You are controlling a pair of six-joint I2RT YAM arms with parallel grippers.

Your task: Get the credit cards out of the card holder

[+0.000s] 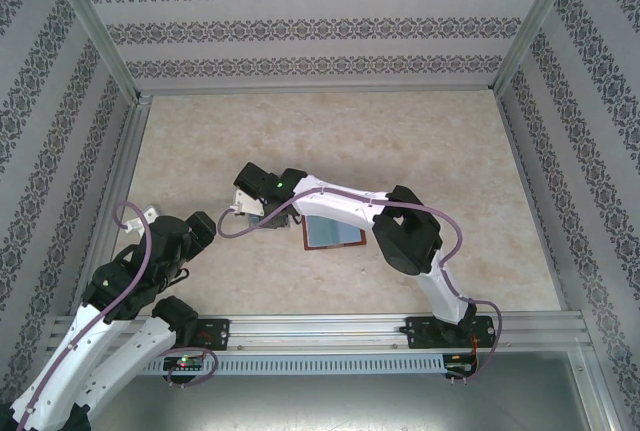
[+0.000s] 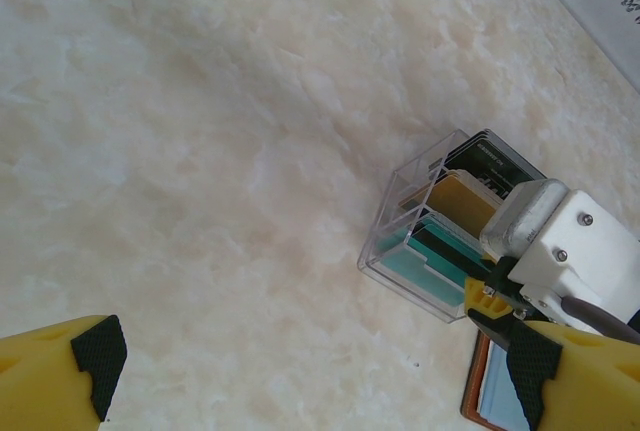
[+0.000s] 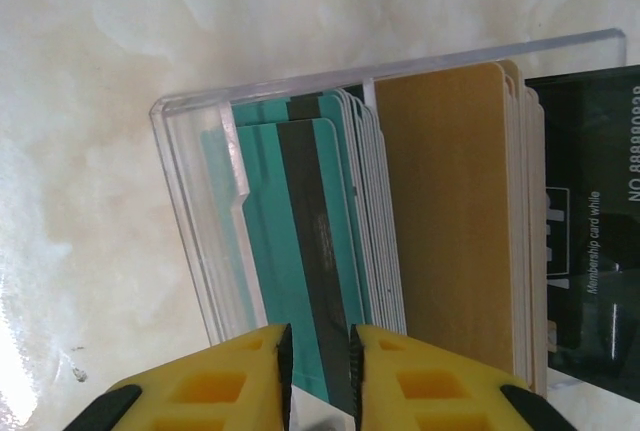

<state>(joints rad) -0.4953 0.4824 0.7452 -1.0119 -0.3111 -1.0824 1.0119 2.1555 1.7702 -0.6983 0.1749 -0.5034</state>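
Pale marbled bench (image 1: 330, 141) inside alu frame (image 1: 100, 46), patterned wall panels (image 1: 320, 21) on 3 sides. R arm (image 1: 345, 203) runs from its base at the near rail up and left across bench centre. Its wrist end, green LED lit, sits low over a clear tray (image 1: 268, 219) that the arm mostly covers; card holder (image 1: 333, 233) lies spread flat just R of tray, blue-grey inside up, brown rim at L edge, far side tucked under the forearm. L arm (image 1: 130, 271) folded at near-L corner w/ purple cable (image 1: 135, 213) looped over it, black wrist end pointing toward tray, near but apart.
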